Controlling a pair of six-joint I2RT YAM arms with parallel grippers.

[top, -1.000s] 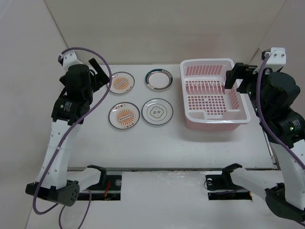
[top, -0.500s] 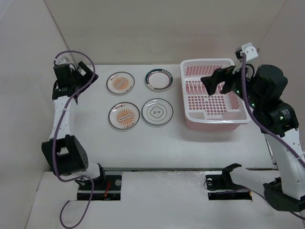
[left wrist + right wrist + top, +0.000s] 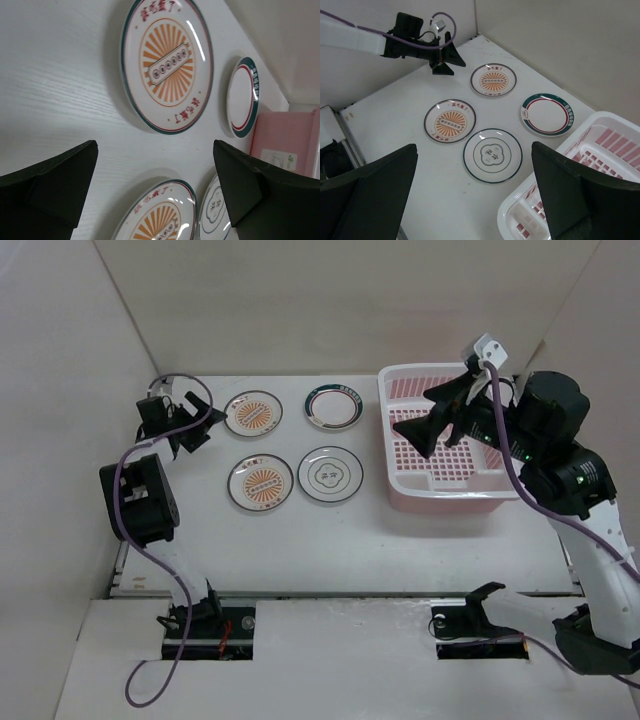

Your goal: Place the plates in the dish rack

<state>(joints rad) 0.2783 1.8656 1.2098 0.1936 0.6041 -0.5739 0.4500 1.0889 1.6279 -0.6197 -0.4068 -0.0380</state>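
Plates (image 3: pixel 261 482): four, flat on the desk (image 3: pixel 350 540), all left of the dish rack (image 3: pixel 450 498); the ringed plate (image 3: pixel 331 474) and green-banded plate (image 3: pixel 334 407) lie nearest it.
Handling: likely light, stiff, glazed-slick, chippable.
Hold: probably pinch a raised rim edge.
Left end effector (image 3: pixel 192 418): released, empty, beyond the plates from the rack.
Right end effector (image 3: pixel 425 415): released, empty, over the rack.

- Left arm (image 3: pixel 140 502): one; folded steeply up from its base, forearm reaching toward the far left.
- Left hand (image 3: pixel 195 417): one; low, pointing right, both fingers spread wide, empty.
- Right arm (image 3: pixel 580 480): one; held high, elbow bent, wrist turned left and down.
- Right hand (image 3: pixel 420 412): one; fingers spread wide, empty.
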